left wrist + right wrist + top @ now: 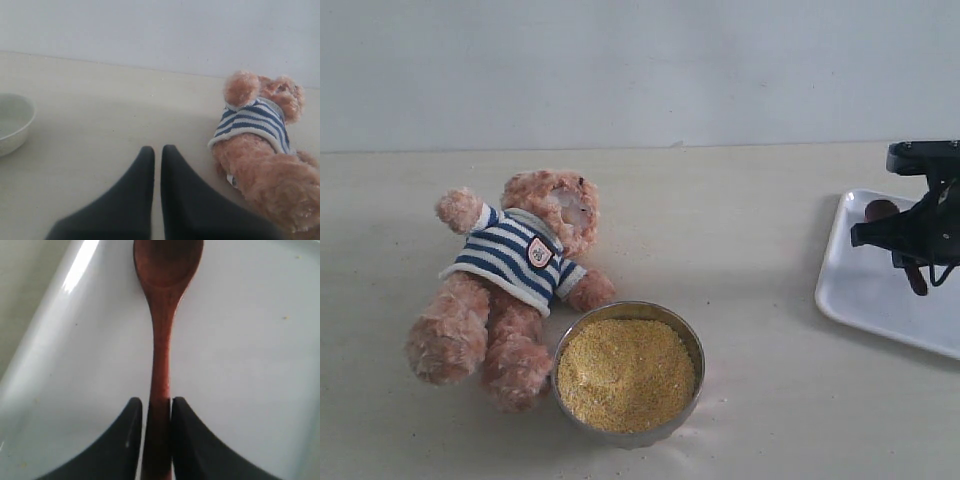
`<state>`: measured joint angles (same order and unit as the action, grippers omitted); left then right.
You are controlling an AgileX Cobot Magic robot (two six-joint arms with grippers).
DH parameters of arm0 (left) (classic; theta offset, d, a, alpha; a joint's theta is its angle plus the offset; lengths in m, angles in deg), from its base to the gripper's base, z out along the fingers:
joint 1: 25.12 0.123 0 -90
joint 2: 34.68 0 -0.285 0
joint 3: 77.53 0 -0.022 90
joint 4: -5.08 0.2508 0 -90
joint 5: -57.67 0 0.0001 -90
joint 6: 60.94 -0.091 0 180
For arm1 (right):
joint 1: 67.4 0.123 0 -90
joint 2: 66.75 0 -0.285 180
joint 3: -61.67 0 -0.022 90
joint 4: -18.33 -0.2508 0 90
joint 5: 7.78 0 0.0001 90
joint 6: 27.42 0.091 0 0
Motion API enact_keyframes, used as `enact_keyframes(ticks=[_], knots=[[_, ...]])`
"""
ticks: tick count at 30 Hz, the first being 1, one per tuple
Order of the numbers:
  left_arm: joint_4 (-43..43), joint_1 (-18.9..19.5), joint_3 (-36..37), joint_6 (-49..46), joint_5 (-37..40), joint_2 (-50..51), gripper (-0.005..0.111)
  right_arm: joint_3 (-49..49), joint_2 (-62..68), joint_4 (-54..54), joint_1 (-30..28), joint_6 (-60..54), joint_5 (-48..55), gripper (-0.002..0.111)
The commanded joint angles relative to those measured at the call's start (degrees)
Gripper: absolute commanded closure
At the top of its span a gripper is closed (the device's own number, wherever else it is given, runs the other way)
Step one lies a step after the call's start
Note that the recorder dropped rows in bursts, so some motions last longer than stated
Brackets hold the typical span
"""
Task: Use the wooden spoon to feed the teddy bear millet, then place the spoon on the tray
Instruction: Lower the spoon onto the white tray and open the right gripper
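The teddy bear (520,270) (260,150) lies on its back at the table's left, striped shirt up. Right beside its legs stands the steel bowl (695,345) heaped with millet (625,372). At the far right, my right gripper (890,238) (157,402) hovers low over the white tray (865,290) (250,365), slightly open around the slim handle of the wooden spoon (880,210) (167,270). The spoon's round bowl looks empty and is at tray level. My left gripper (157,149) is shut with nothing in it, near the bear's side; the exterior view does not show it.
A pale round bowl (12,122) shows at the edge of the left wrist view, away from the bear. A few yellow grains dot the tray. A light wall runs along the table's far edge (640,148).
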<state>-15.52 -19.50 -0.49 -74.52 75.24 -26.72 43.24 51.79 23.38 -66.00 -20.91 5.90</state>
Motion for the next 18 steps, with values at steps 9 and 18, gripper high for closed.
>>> enact_keyframes(ticks=[9,18], knots=[[-0.2,0.1,0.2,-0.3,0.0,-0.2,0.102,0.3,-0.1,0.2,-0.3,-0.3,-0.4,0.073],[-1.2,0.1,0.2,-0.3,0.0,-0.2,0.102,0.3,-1.3,0.2,-0.3,-0.3,3.0,0.073]])
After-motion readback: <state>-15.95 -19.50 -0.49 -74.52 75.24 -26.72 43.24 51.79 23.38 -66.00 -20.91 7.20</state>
